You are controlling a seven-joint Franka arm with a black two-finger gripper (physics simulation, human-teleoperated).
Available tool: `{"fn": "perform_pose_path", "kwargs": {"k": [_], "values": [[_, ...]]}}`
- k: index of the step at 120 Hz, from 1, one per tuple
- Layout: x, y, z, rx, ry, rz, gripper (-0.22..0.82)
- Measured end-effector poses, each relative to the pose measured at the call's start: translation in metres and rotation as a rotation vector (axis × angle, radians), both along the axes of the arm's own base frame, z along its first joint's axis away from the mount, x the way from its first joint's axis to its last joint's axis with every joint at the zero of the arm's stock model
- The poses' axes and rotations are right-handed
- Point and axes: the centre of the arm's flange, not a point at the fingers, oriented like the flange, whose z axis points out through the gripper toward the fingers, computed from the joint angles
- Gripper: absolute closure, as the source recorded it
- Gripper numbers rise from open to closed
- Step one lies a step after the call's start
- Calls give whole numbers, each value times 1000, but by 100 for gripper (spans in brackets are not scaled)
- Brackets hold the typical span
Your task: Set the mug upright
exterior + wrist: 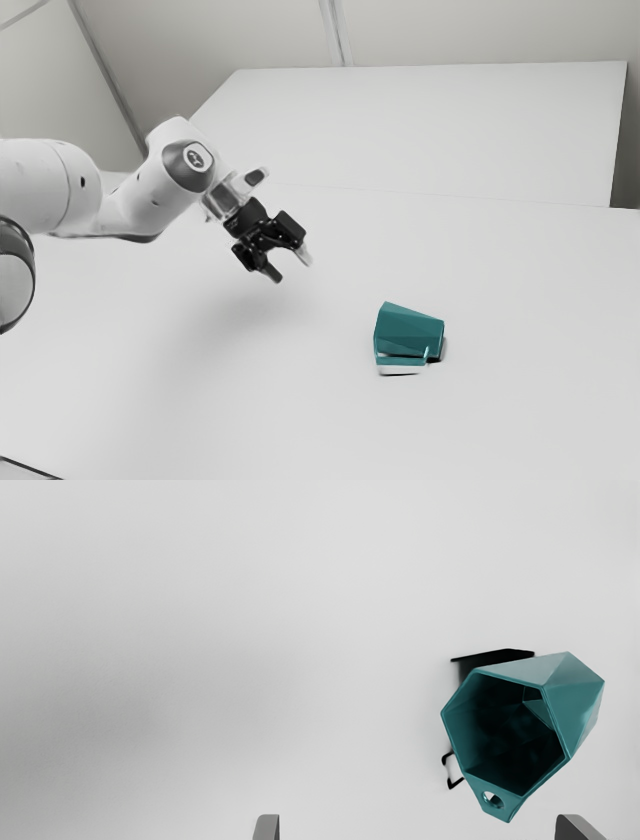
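Our pincer [291, 269] is set wide, nothing between its fingers, raised above the counter [200, 370]. The mug [408, 333] lies on its side on the counter, well apart from the edge at the exterior view's lower left corner. Its mouth faces our pincer's side; its base points toward the exterior view's right.

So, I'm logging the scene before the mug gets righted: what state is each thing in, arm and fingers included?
Mug: lying on its side on the table, mouth facing the arm's side, not held; too dark inside to tell whether it holds anything.
Fingers: open, spread apart, gripping nothing.
Arm: bent, reaching out over the table.
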Motion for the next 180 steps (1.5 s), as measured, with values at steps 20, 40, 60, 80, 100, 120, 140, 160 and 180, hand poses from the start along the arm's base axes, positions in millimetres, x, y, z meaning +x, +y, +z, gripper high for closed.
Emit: {"fn": "perform_pose_path", "kwargs": {"k": [20, 40, 60, 80, 100, 120, 140, 160, 180], "values": [[0, -50, -44, -144, 35, -18, 0], [-3, -75, -62, -227, 22, -41, 0], [-10, -97, -69, -271, 2, -81, 0], [-15, -109, -73, -298, -18, -112, 0], [-16, -122, -75, -323, -41, -132, 0], [-14, -134, -72, -345, -69, -147, 0], [-8, -152, -71, -368, -94, -168, 0], [-5, -161, -69, -383, -115, -177, 11], [1, -166, -60, -391, -144, -191, 46]]}}
